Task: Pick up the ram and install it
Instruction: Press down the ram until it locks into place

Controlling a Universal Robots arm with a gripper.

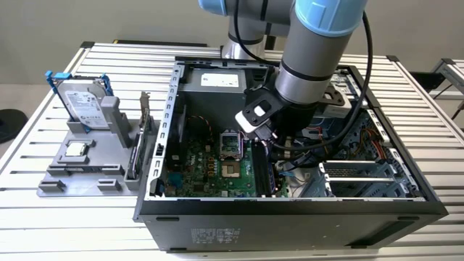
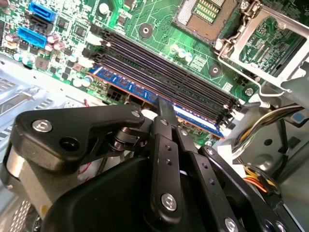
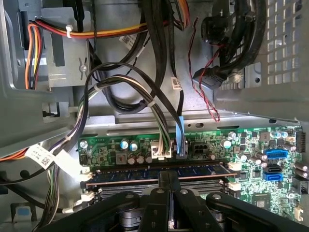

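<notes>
The ram point(image 2: 119, 85) is a thin stick with a bluish label, standing on edge in the outermost of the black memory slots point(image 2: 159, 63) on the green motherboard point(image 1: 210, 168). In the first wrist view the ram point(image 3: 120, 175) lies along the slot just below a row of capacitors. My gripper point(image 2: 164, 107) has its black fingers point(image 3: 161, 186) pinched together on the ram's top edge near its middle. In the exterior view the gripper point(image 1: 272, 145) reaches down inside the open computer case point(image 1: 290, 215), above the slots.
Cable bundles point(image 3: 159, 111) and a metal drive cage point(image 1: 362, 174) crowd the case beside the slots. The processor socket point(image 2: 207, 14) lies past the slots. Left of the case, a grey fixture point(image 1: 87, 168) holds a hard drive in a blue frame point(image 1: 83, 106) and an expansion card point(image 1: 145, 136).
</notes>
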